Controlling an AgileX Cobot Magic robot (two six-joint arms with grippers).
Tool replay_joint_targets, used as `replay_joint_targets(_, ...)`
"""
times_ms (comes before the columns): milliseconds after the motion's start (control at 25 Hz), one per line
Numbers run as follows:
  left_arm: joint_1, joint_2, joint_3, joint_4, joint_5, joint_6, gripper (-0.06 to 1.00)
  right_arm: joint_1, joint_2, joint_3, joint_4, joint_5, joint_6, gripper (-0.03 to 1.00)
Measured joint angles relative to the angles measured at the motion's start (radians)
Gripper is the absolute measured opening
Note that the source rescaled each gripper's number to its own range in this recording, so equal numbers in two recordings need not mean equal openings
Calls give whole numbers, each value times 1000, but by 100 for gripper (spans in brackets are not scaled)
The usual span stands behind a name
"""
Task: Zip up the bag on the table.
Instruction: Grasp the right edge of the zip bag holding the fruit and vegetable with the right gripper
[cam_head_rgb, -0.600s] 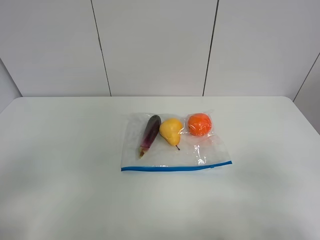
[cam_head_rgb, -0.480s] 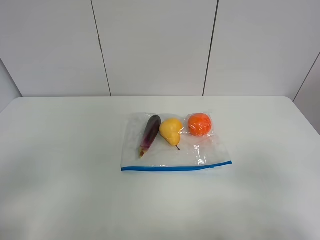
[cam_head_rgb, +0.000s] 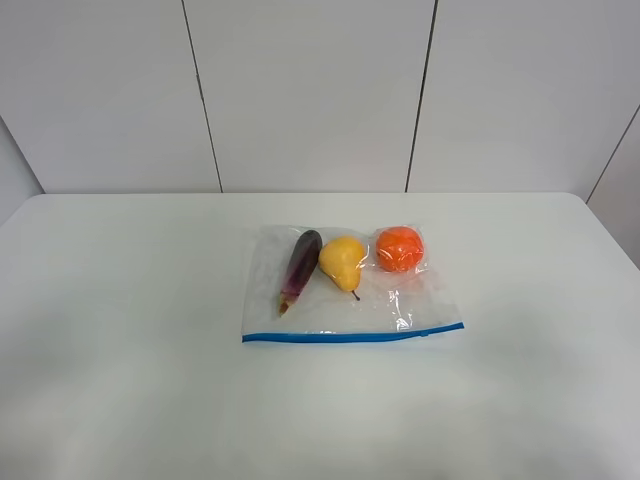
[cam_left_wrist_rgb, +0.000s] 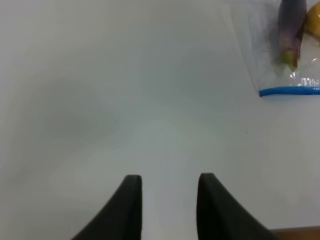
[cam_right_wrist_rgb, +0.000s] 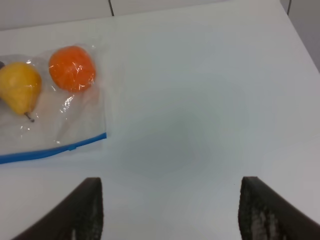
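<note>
The clear bag (cam_head_rgb: 345, 305) lies flat in the middle of the white table (cam_head_rgb: 120, 300), its blue zipper strip (cam_head_rgb: 350, 336) along the near edge. Inside are an eggplant (cam_head_rgb: 300, 268), a yellow pear (cam_head_rgb: 342, 261) and an orange (cam_head_rgb: 399, 248). No gripper shows in the exterior high view. The left wrist view shows my left gripper (cam_left_wrist_rgb: 169, 177) open and empty over bare table, apart from the bag's corner (cam_left_wrist_rgb: 270, 75) and eggplant tip (cam_left_wrist_rgb: 290, 30). The right wrist view shows my right gripper (cam_right_wrist_rgb: 171, 180) wide open and empty, apart from the bag's end (cam_right_wrist_rgb: 75, 120) with the orange (cam_right_wrist_rgb: 72, 68).
A pale panelled wall (cam_head_rgb: 310, 90) stands behind the table's far edge. The table's rounded right corner (cam_head_rgb: 590, 205) shows at the back right. Bare white tabletop surrounds the bag on all sides.
</note>
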Motion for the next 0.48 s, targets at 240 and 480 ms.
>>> replay_joint_targets(240, 0, 0, 0, 0, 0, 0, 63, 0, 23, 0, -1, 1, 0, 77)
replay_joint_targets(480, 0, 0, 0, 0, 0, 0, 63, 0, 165, -30, 20, 5, 0, 77)
